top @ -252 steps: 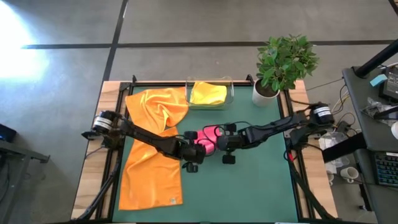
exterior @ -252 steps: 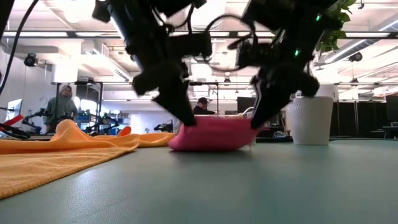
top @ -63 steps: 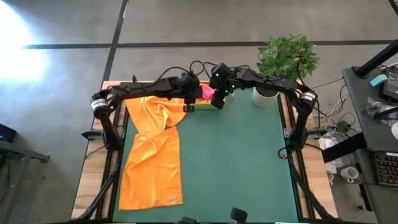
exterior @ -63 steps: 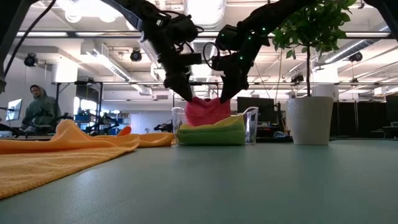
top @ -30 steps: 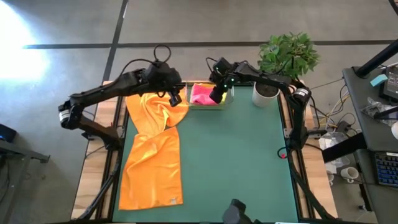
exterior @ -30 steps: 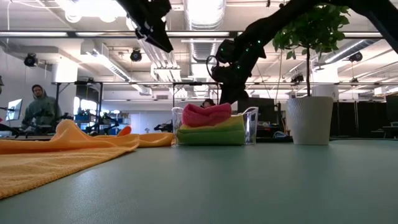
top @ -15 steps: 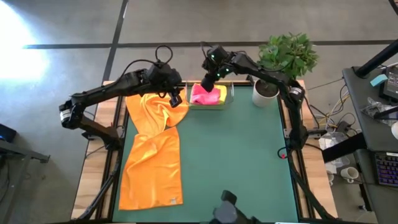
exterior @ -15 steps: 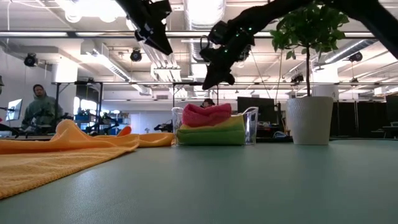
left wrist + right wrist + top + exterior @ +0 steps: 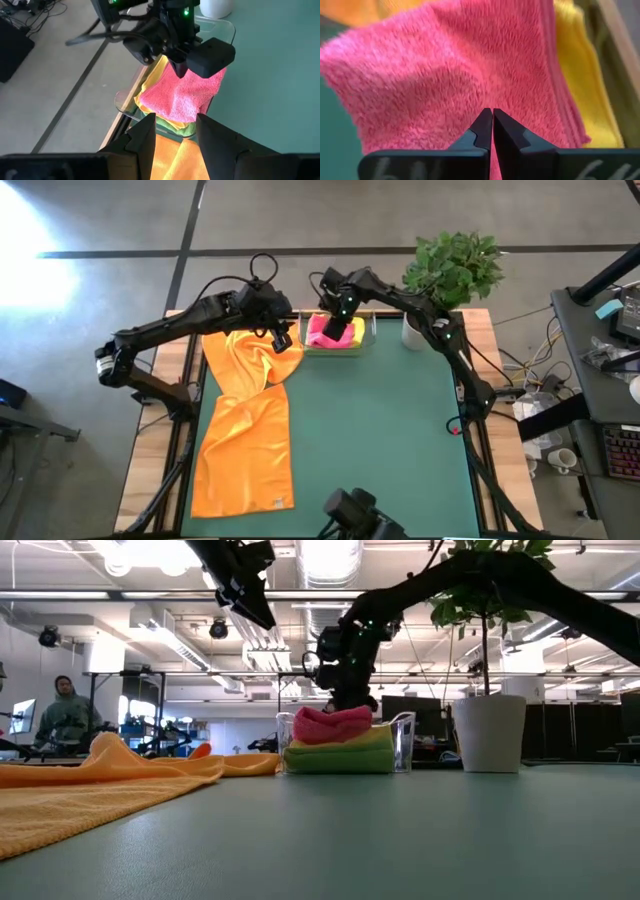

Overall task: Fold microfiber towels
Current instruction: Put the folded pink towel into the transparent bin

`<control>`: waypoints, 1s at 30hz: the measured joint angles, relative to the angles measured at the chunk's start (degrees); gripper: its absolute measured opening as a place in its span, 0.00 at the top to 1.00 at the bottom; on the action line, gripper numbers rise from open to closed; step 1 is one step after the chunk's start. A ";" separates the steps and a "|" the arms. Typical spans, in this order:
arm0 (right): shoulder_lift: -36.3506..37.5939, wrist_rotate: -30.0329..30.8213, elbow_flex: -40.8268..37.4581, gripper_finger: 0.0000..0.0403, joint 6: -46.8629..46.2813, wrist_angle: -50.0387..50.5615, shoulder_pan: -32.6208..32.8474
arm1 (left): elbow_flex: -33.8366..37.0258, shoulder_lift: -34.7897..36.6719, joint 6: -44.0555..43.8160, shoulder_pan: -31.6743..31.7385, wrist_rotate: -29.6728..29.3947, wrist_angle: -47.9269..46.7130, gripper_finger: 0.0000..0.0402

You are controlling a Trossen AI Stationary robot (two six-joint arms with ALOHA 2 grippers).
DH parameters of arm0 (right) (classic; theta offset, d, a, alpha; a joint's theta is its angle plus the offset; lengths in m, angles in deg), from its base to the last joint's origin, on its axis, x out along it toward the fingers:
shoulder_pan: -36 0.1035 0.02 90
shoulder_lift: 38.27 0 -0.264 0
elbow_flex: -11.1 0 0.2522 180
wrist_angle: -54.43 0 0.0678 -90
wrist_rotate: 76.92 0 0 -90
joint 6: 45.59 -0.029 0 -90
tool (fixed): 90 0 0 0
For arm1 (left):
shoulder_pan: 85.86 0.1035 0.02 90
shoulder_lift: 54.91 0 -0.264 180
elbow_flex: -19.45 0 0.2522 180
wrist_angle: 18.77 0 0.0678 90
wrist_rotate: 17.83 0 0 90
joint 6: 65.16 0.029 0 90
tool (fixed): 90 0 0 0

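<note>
Near left of tabletop [image 9: 380, 440]: orange towels [image 9: 245, 430], not yet folded. Spread flat and smooth at the near end, bunched into soft ridges toward the far end. Fine looped pile, limp, likely to drape and slide when lifted. Unchanged over the last seconds.

Above the bunched far end: left gripper [image 9: 280, 338], jaws spread, nothing between them. Hanging clear of the cloth, same spot as a second ago, pulled back from the tray it was reaching into just before that.

Far middle: clear plastic tray [image 9: 222, 27], rigid, thin-walled, rounded corners. Inside, a stack of folded towels: green towel [image 9: 340, 762] lowest, yellow towel [image 9: 580, 75] above it, pink towel [image 9: 445, 65] on top. Pink towel out on the open tabletop between both grippers some seconds ago, now lodged in the tray. Plush and thick, top humped, not lying level, one corner poking past the yellow edge.

On the pink towel: right gripper [image 9: 492, 127], jaws pressed together, pinching nothing, tips at the pile. Raised above the stack half a second ago, now lowered onto it. Judged as a tamping move to flatten the hump.

Judgement: three towels done and stowed, orange ones remaining.

Just right of the tray: white plant pot [image 9: 488, 735], hard, ribbed, with leafy plant.

Beyond, a person [image 9: 65, 715] in the workshop.
</note>
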 joint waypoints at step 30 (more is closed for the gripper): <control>-4.34 11.25 -0.79 0.98 -3.75 -0.81 0.37 | 4.70 0.02 0.11 0.00 -0.02 0.09 0.69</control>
